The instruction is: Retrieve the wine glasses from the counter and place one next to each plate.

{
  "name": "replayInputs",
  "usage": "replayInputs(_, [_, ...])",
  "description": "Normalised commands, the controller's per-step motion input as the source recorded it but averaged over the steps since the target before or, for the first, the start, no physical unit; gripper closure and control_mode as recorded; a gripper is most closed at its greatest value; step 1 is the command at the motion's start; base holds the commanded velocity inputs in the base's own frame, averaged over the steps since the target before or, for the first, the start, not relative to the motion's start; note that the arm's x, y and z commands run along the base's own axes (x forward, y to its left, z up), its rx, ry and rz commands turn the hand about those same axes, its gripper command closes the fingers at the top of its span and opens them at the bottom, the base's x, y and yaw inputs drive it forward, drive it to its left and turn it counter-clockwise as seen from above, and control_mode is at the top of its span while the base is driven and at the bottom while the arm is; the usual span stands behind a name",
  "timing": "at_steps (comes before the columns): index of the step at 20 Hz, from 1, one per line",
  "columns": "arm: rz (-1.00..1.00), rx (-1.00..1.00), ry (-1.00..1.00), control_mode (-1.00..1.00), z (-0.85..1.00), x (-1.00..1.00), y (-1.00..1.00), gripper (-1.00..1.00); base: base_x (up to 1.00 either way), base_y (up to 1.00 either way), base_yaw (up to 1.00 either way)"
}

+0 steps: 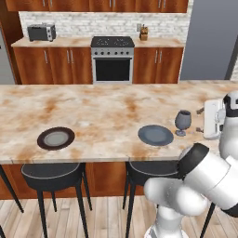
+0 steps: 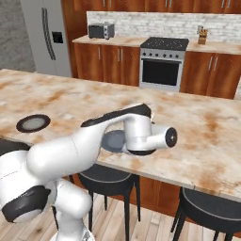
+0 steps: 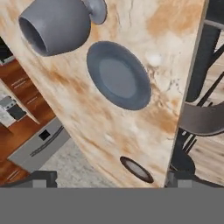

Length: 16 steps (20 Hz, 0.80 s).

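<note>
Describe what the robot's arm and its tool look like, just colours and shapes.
The arm is built of glossy white, rounded, tube-like segments joined by dark, nearly black bands and caps at the joints. One round dark cap with a small pale centre closes a white cylinder near the wrist. The tool shows as two small dark finger tips. No cables or markings are visible.

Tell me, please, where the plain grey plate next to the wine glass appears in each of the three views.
Left base view: the grey plate lies right of centre, near the island's front edge, left of the wine glass.
Right base view: the plate is at the centre, partly hidden behind the arm.
Hand view: the plate is in the upper middle.
Shared landmark: the brown-rimmed plate, further along the same edge.
</note>
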Motion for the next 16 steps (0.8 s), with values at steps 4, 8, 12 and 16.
replayInputs(4, [0.01,-0.11,-0.04,-1.0,0.72,-0.23,0.62,-1.0,0.0,0.0,0.0])
replayInputs(8, [0.24,-0.02,-0.06,-1.0,0.67,-0.4,0.66,-1.0,0.0,0.0,0.0])
replayInputs(12, [0.25,0.0,-0.01,-1.0,0.83,-0.44,0.54,-1.0,0.0,0.0,0.0])
replayInputs(16, [0.19,0.0,0.0,-1.0,0.47,-0.56,0.24,-1.0,0.0,0.0,0.0])
